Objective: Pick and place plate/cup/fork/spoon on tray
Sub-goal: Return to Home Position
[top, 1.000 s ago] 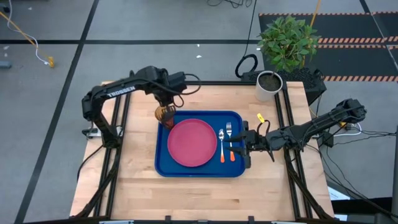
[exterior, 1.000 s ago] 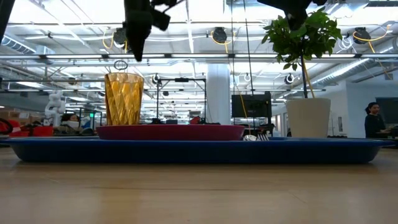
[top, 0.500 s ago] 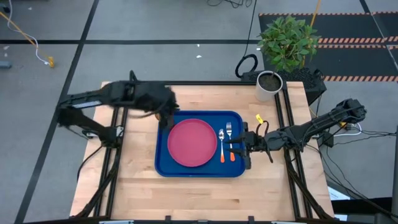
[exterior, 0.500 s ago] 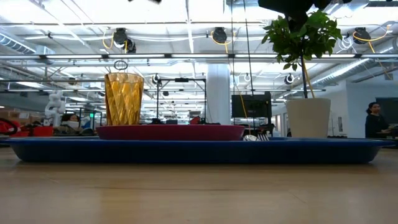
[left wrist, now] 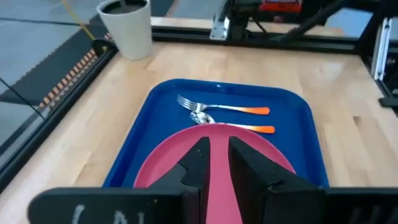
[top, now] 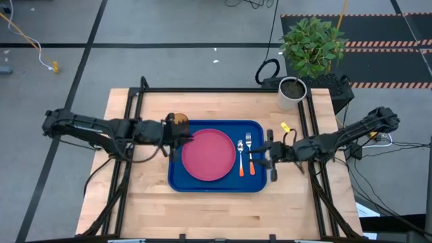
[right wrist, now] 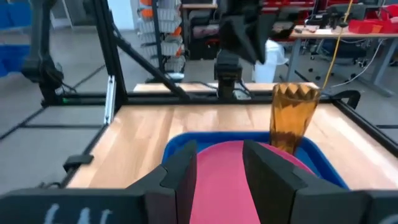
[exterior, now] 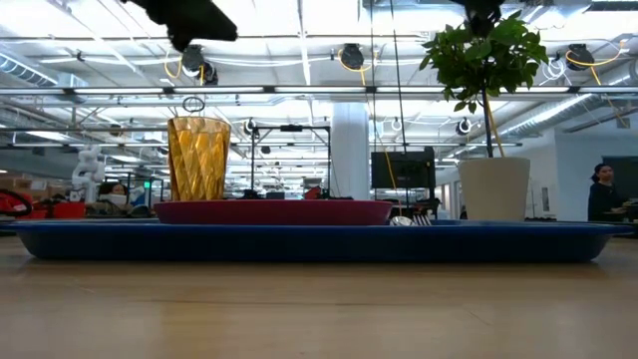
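Note:
The blue tray [top: 260, 128] lies mid-table. The pink-red plate [top: 206, 155] rests flat on its left half. The spoon [top: 240, 154] and the fork [top: 249, 147] lie side by side on its right part, handles toward the near edge. The amber ribbed cup [top: 177, 120] stands upright in the tray's far left corner and also shows in the low view [exterior: 198, 160]. My left gripper [top: 183, 137] hovers at the tray's left rim, slightly open and empty, pointing right over the plate [left wrist: 186, 168]. My right gripper [top: 269, 156] is open and empty at the tray's right rim.
A white plant pot [top: 291, 91] with dark soil and a leafy plant stands at the table's far right corner. A small yellow tag hangs on my right arm. Black frame rails run along the table's left, right and far sides. Bare wood lies near the front edge.
My left arm has moved its gripper from the cup toward the near edge and tilted it up. It now stretches out level, with its gripper at the tray's left rim. The cup has stayed upright in the tray's corner.

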### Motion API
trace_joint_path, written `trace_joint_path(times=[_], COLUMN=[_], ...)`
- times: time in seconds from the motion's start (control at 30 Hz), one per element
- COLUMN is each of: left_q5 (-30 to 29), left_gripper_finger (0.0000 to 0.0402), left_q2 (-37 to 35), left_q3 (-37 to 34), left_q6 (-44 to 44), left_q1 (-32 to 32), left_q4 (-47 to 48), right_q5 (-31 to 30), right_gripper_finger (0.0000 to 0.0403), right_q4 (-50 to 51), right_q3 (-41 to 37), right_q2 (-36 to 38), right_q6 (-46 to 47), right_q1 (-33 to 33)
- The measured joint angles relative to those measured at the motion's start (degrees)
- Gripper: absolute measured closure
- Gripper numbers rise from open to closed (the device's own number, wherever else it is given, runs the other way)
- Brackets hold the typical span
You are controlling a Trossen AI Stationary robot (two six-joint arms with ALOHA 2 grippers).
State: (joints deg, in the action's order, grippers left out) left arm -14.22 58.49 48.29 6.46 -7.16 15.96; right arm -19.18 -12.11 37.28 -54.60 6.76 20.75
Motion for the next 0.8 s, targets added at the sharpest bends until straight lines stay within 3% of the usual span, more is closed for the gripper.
trace_joint_path(times=[0.3,0.57,0.8], left_q5=[-5.9,-13.0,-11.1], left_gripper_finger=[0.0339,0.0339,0.0339], left_q2=[-12.8,-21.9,-32.3], left_q3=[-9.9,-16.4,-23.2], left_q6=[2.2,3.6,-0.9], left_q1=[-8.7,-13.0,-10.1], left_q4=[-2.4,-2.3,-5.8], right_q5=[-0.2,-4.4,-4.7], right_gripper_finger=[0.0277,0.0277,0.0277], right_q4=[12.8,2.7,-4.2], right_q3=[-1.0,-11.1,-18.3], right_q2=[10.3,16.0,22.6], right_q6=[4.1,1.3,-1.0], right_q1=[1.2,0.2,-3.3])
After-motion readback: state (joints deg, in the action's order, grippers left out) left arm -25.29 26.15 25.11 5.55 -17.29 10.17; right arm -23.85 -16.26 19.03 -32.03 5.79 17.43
